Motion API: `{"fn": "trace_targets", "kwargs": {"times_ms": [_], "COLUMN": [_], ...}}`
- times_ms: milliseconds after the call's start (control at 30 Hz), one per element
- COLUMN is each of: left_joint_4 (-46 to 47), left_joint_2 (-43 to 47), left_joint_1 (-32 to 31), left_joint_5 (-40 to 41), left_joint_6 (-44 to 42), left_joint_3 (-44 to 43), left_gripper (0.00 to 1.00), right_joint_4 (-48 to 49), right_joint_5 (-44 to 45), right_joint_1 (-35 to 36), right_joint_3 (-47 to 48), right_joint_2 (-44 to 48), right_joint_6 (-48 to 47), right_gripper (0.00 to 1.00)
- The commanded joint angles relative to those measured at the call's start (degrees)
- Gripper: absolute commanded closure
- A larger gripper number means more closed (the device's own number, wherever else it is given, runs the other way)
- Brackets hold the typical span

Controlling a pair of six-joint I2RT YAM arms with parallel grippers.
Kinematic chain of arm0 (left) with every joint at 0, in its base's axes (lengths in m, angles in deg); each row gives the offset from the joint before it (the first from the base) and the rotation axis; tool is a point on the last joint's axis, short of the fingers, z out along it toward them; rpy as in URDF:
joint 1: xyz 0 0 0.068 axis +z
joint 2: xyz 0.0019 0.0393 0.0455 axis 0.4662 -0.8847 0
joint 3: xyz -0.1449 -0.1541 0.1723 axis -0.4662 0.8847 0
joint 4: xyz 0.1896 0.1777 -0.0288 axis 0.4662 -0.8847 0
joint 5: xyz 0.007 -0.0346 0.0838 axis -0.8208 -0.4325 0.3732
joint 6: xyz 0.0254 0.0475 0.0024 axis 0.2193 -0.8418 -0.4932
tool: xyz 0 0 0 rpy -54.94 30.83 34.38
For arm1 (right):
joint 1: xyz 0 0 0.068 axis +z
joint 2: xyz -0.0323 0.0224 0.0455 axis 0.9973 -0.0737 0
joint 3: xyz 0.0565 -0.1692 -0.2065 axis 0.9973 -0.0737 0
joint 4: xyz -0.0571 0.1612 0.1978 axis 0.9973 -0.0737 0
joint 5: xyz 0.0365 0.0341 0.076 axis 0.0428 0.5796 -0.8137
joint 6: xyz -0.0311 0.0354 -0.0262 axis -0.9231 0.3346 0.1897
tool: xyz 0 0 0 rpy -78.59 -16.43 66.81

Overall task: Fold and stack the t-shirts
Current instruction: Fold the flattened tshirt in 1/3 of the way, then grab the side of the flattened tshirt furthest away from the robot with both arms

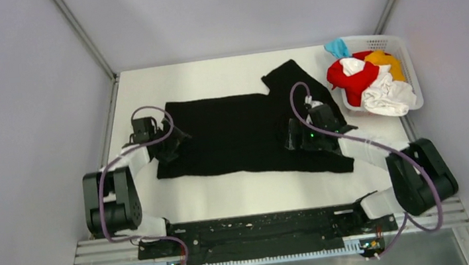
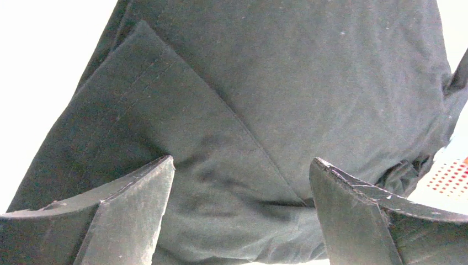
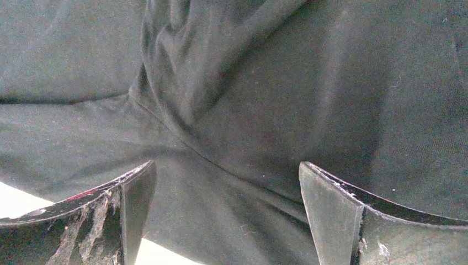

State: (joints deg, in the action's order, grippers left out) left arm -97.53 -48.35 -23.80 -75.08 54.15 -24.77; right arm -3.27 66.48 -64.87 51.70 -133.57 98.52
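Left arm was seen folded at the elbow by the table's (image 1: 226, 203) left side, forearm angled inward, with the left gripper (image 1: 170, 143) set over the left edge of the black t-shirt (image 1: 239, 135). Right arm was bent likewise on the right side, and the right gripper (image 1: 300, 135) was placed over the shirt's right part, below the sleeve.

From the top view the fingers could not be made out, as both wrists covered them. Wrist views were filled with dark cloth, so contact with the fabric could not be judged.

Both claws were recorded spread wide — nothing pinched between the fingers, only creased black cloth beyond them.

The black shirt was laid flat mid-table. Red (image 1: 349, 79), white (image 1: 388, 98), orange-yellow (image 1: 389, 61) and light blue (image 1: 337, 47) shirts were heaped in the basket (image 1: 412, 65) at far right.
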Motion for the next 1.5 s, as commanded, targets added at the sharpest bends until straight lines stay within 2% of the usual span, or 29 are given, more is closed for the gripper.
{"fn": "trace_targets", "kwargs": {"times_ms": [0, 133, 300, 400, 533, 633, 767, 967, 1167, 1300, 1467], "left_joint_4": [-14.39, -19.66, -24.09, -25.42, -24.95, -24.07, -22.03, -25.67, -32.22, -33.71, -33.63], "left_joint_2": [9.03, 19.62, 26.71, 30.65, 31.48, 27.93, 18.03, -6.44, -24.34, -28.77, -28.55], "left_joint_1": [0.01, 0.05, 0.03, 0.05, 0.01, 0.13, 0.33, 1.93, 2.13, 2.12, 2.16], "left_joint_5": [9.53, 13.74, 14.57, 14.61, 17.49, 21.47, 26.49, 25.95, 26.24, 24.54, 22.92], "left_joint_6": [-0.47, 0.48, 1.50, 1.53, 0.26, -0.99, -3.67, -8.73, -9.50, -8.97, -8.66], "left_joint_3": [10.37, 15.72, 19.45, 18.21, 11.02, 3.60, -8.03, -28.72, -44.88, -46.98, -43.33], "left_gripper": [0.01, 0.01, 0.01, 0.01, 0.01, 0.01, 0.01, 0.02, 0.18, 0.27, 0.35], "right_joint_4": [-10.82, -14.98, -19.04, -20.30, -19.34, -16.65, -12.37, -10.38, -11.21, -11.46, -12.18], "right_joint_5": [-0.81, -1.40, -3.84, -3.12, 0.35, 2.87, 4.08, 7.39, 9.85, 12.13, 13.69], "right_joint_1": [1.66, 1.83, 2.17, 2.15, 2.20, 2.10, 1.02, -1.93, -2.45, -2.42, -2.36], "right_joint_3": [-8.30, -12.46, -13.40, -10.74, -2.14, 5.47, 17.48, 39.63, 60.72, 70.82, 79.43], "right_joint_2": [9.63, 19.39, 27.10, 29.27, 27.31, 21.31, 8.11, -15.26, -35.02, -44.11, -52.14], "right_joint_6": [4.16, 5.43, 6.57, 6.17, 3.62, 2.29, -0.21, -4.39, -9.20, -11.11, -12.55], "right_gripper": [0.01, 0.01, 0.01, 0.01, 0.01, 0.01, 0.01, 0.02, 0.03, 0.04, 0.04]}}
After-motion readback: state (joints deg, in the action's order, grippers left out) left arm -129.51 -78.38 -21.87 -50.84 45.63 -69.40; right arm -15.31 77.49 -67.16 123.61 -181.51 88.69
